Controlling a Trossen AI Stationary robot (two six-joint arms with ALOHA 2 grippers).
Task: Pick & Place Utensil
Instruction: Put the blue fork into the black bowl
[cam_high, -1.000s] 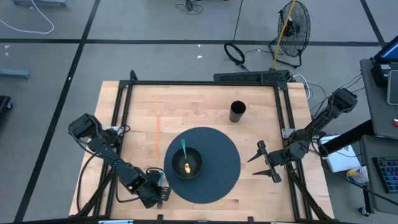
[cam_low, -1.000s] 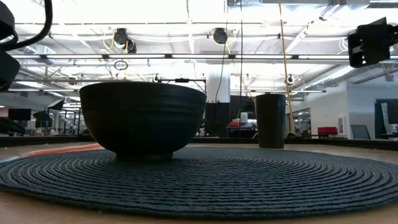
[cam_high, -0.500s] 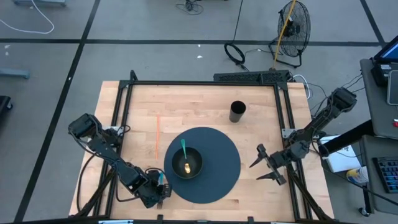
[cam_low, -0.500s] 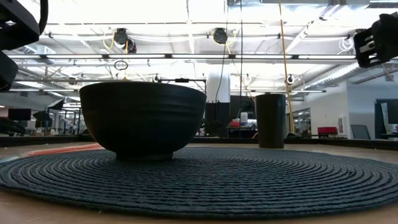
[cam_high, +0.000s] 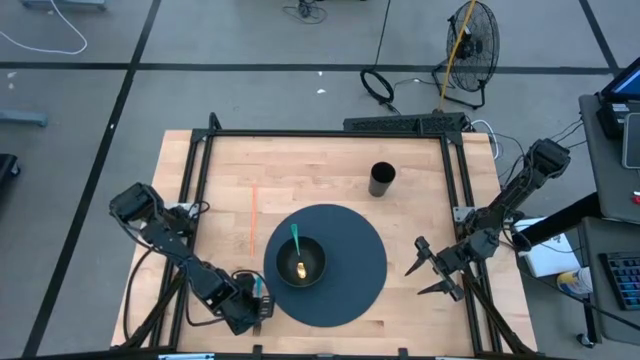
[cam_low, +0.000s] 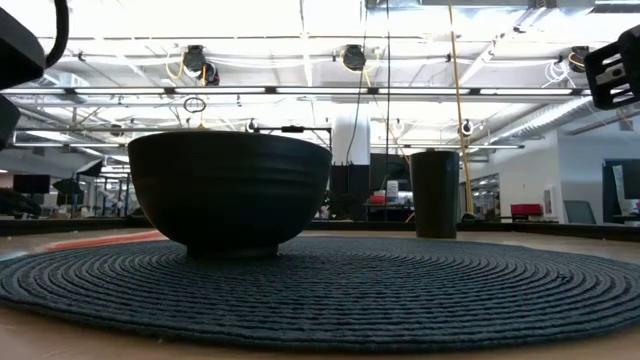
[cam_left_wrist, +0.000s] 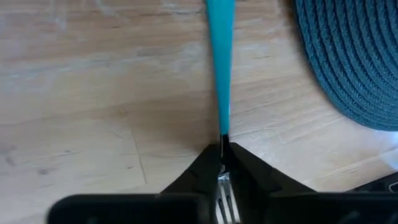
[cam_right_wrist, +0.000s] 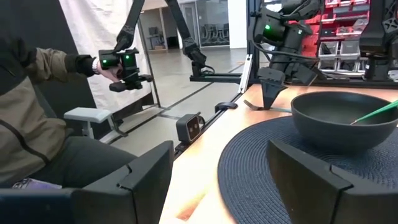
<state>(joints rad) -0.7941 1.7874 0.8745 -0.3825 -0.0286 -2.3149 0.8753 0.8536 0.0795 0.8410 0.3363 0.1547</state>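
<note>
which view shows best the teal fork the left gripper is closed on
The left wrist view: the left gripper pinches the teal fork over the table. The high view shows only a teal sliver; the right wrist view shows it only from afar, and the low view doesn't show it.

so there are two utensils here. a teal-handled fork (cam_left_wrist: 219, 74) lies flat on the wooden surface (cam_high: 300, 185) just off the edge of the round dark woven mat (cam_high: 355, 270), its neck pinched between the left gripper (cam_left_wrist: 222, 163) fingers, handle pointing straight away from the wrist. the other one, a green-handled spoon (cam_high: 298, 250) with a gold-looking bowl end, sits tilted inside the black bowl (cam_high: 301, 261), handle leaning on the rim. the bowl stands upright on the mat, a bit toward its left side.
</note>
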